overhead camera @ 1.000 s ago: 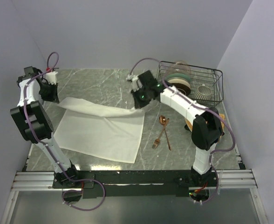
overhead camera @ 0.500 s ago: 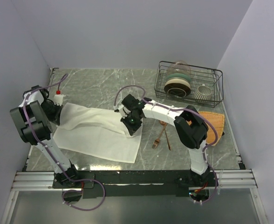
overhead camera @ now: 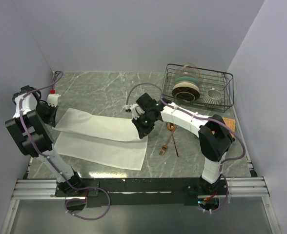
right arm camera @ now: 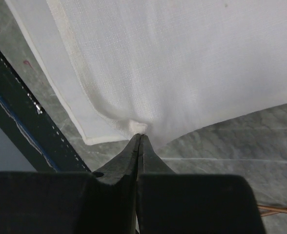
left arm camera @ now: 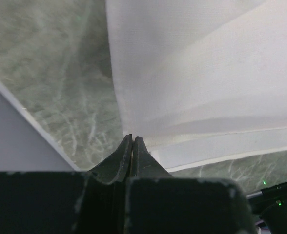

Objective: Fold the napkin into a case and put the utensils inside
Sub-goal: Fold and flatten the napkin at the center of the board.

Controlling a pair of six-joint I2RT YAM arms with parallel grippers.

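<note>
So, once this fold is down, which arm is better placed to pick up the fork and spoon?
Right. The right hand pinches the napkin close to the fork and spoon; the left hand is at the napkin's opposite end.

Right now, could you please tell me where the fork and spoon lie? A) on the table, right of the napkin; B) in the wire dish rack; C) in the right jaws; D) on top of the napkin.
A: the fork and spoon lie crossed on the bare table, just right of the napkin.
</note>
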